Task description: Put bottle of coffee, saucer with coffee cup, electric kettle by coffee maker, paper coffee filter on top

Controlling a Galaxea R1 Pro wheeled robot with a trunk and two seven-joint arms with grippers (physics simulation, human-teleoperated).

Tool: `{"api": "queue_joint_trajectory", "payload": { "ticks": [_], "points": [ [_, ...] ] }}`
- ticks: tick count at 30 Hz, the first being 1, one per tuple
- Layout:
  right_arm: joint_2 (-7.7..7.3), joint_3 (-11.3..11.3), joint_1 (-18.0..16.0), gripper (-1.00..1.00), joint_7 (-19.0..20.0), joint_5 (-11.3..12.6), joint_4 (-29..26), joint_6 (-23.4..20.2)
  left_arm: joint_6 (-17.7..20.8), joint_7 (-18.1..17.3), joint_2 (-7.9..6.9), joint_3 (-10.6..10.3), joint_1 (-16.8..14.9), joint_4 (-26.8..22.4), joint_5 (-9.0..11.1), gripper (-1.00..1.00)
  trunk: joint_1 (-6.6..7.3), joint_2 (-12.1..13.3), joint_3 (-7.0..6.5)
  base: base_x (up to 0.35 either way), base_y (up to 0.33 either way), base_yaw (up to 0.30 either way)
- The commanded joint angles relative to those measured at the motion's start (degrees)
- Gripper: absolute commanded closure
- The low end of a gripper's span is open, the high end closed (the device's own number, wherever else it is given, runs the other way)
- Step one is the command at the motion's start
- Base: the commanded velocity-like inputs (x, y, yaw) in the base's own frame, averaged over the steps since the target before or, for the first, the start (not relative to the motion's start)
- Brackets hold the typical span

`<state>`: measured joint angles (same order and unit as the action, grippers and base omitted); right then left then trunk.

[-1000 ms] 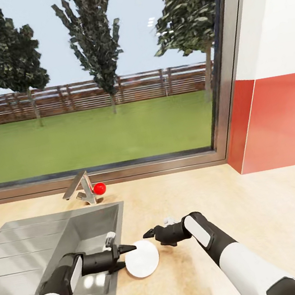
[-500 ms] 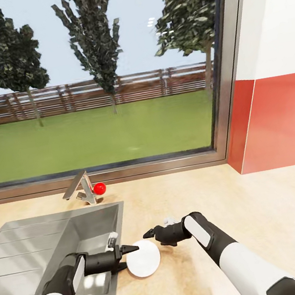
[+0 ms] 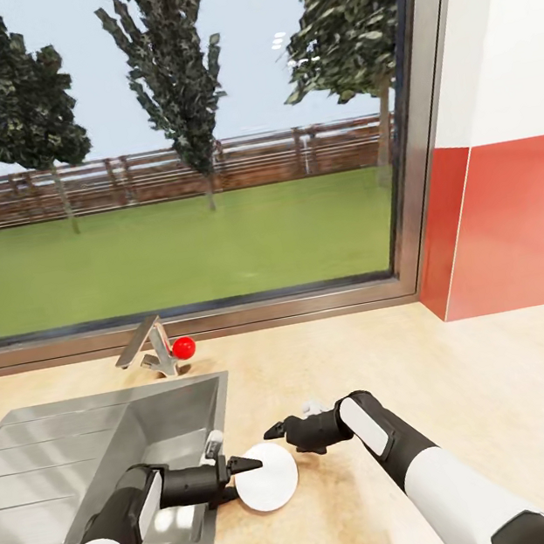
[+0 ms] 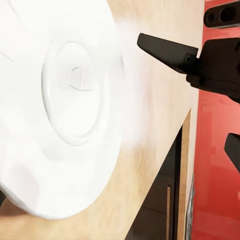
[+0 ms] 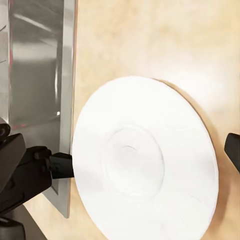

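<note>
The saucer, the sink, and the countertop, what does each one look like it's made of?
The saucer: plain matte white, probably ceramic, with a moulded centre ring in the wrist views. The sink: brushed steel by its grey sheen and ribbed drainboard. The kitchen countertop: pale wood or wood-look laminate, with faint mottled grain and a smooth finish.

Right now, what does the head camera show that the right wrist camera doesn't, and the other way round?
The head view alone takes in the window, the faucet with its red knob, the red wall, and the right gripper just beyond the saucer's far edge. The right wrist view alone gives a close look at the saucer's round centre ring. Both show the saucer, the left gripper at its edge, the steel sink and the light wood kitchen countertop.
</note>
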<state>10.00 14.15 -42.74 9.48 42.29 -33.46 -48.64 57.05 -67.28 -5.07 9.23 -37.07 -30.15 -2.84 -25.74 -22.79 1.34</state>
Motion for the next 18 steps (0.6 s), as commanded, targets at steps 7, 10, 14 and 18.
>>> {"api": "queue_joint_trajectory", "payload": {
  "ticks": [7,10,14,18],
  "points": [
    [0.00,0.00,-0.06,-1.00,0.45,-0.54,-0.01,-0.14,0.44,-0.37,0.13,0.05,-0.10,-0.08,-0.84,-1.00,-0.04,-0.13,0.15,0.000,0.000,0.000],
    [0.00,0.00,-0.06,-1.00,0.45,-0.54,-0.02,-0.14,0.49,-0.43,0.17,0.02,-0.10,-0.12,-0.79,-1.00,-0.04,-0.13,0.15,0.000,0.000,0.000],
    [0.00,0.00,-0.06,-1.00,0.45,-0.54,-0.03,-0.14,0.58,-0.51,0.60,0.00,-0.10,-0.22,-0.76,-1.00,-0.04,-0.13,0.15,0.000,0.000,0.000],
    [0.00,0.00,-0.06,-1.00,0.45,-0.54,-0.03,-0.14,0.60,-0.55,1.63,0.00,-0.14,-0.53,-0.75,-1.00,-0.04,-0.13,0.15,0.000,0.000,0.000]
  ]
}}
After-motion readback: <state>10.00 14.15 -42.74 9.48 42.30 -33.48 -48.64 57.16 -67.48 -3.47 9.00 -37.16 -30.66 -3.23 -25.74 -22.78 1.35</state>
